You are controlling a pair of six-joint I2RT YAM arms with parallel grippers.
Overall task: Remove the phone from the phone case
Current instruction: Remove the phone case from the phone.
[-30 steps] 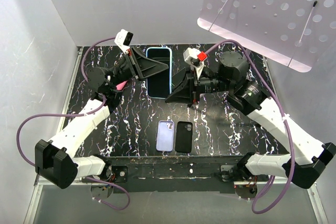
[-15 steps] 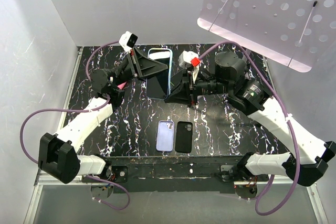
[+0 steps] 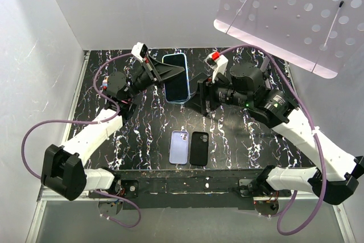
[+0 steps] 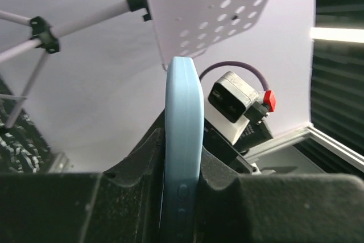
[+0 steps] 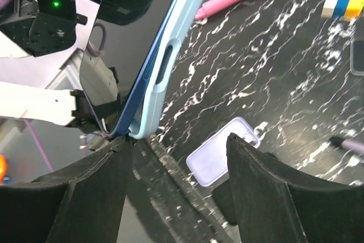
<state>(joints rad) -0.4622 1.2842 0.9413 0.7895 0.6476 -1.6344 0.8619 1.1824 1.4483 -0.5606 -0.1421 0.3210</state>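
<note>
**Blue bendy phone case (image 4: pixel 182 123), hard slippery phone (image 5: pixel 116 55)**

Your left gripper (image 4: pixel 181 169) pinches the phone case by its edge and holds it up over the far middle of the table (image 3: pixel 239 140). Your right gripper (image 5: pixel 177 139) is spread wide just right of it, holding nothing. The phone inside looks stiff and may crack, so peel at a corner. Your left arm (image 3: pixel 94 132) and right arm (image 3: pixel 296 126) bend inward.

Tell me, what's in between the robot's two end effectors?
The phone in its light blue case: the left end effector grips one edge, and the open right end effector sits just beside the other. The top view shows this.
</note>
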